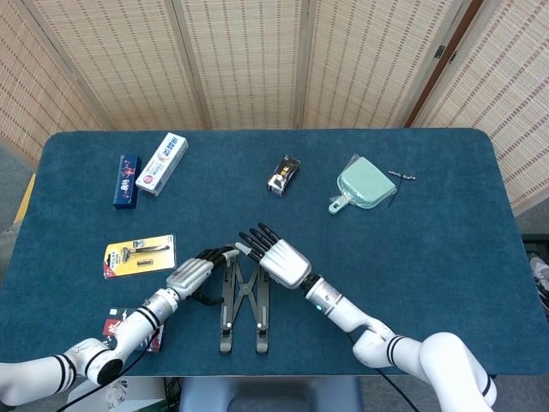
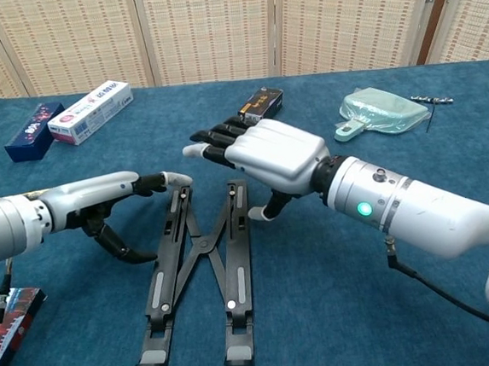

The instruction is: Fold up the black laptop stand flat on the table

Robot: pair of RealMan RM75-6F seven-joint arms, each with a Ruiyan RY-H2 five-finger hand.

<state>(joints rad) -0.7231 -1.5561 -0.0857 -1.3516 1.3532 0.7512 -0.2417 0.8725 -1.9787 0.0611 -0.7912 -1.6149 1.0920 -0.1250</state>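
The black laptop stand (image 1: pixel 243 302) (image 2: pixel 199 269) lies flat at the front middle of the blue table, its two long bars close together with the crossed links between them. My left hand (image 1: pixel 190 275) (image 2: pixel 100 198) lies just left of the left bar, fingers stretched out, fingertips at the bar's far end. My right hand (image 1: pixel 276 260) (image 2: pixel 263 154) hovers flat over the far end of the right bar, fingers spread, thumb down beside that bar. Neither hand grips anything.
A razor pack (image 1: pixel 139 256) lies left of the stand, a small dark packet (image 1: pixel 116 326) at the front left. At the back are a white tube box (image 1: pixel 162 162), a dark blue box (image 1: pixel 126 180), a small black box (image 1: pixel 283 174) and a mint dustpan (image 1: pixel 364 184).
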